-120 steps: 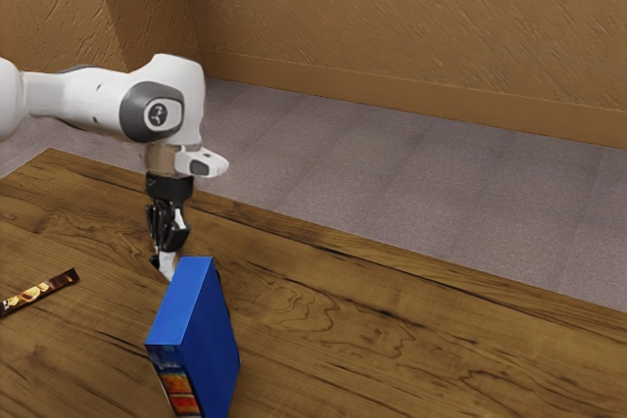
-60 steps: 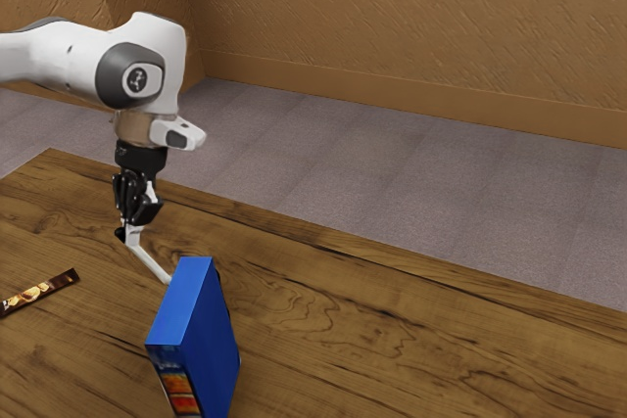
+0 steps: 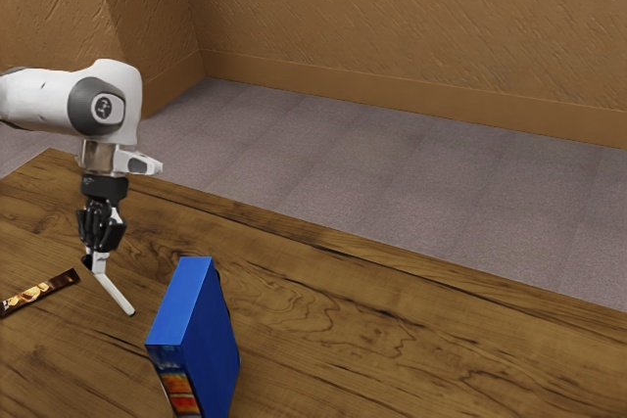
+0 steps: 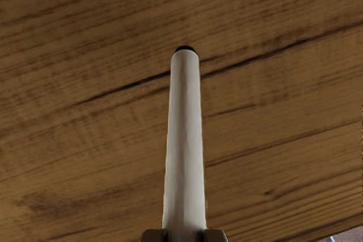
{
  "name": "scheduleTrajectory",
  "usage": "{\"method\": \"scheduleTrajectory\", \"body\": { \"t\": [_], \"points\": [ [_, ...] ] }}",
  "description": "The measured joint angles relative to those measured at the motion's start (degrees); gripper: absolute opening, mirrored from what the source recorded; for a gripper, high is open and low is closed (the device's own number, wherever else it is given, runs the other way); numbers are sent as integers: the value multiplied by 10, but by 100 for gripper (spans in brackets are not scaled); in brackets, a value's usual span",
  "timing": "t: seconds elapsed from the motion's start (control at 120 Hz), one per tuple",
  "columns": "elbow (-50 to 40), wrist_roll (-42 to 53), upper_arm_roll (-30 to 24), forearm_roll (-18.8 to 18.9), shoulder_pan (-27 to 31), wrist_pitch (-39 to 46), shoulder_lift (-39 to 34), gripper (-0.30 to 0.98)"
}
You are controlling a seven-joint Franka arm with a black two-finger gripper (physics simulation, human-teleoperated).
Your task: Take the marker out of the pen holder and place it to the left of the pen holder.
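Our pincer (image 3: 96,262) is closed to the width of the marker (image 3: 116,295), gripping it from both sides. Its long axis slants down toward the exterior view's right, dark end (image 4: 185,48) leading, below and out from the pincer; whether it touches the table (image 3: 323,291), we can't quite tell.

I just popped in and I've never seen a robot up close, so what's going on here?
A robot arm is holding a white marker, pinched between the two fingers of its gripper. The marker slants down over the wooden table, between a blue box and a wrapped snack bar as the exterior view shows it. The job is to put it down to the left of the pen holder; it has not been let go yet.
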Motion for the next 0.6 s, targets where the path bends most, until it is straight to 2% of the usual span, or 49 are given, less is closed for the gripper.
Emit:
{"method": "scheduleTrajectory", "body": {
  "t": [0.142, 0.25, 0.367, 0.6],
  "points": [
    [0, 1, 0, -2, 3, 1, 9, 29],
    [0, 1, -3, -2, 2, 2, -4, 45],
    [30, 1, -24, -5, 4, 2, -19, 55],
    [174, 4, -114, -5, -6, 2, -32, 64]
  ]
}}
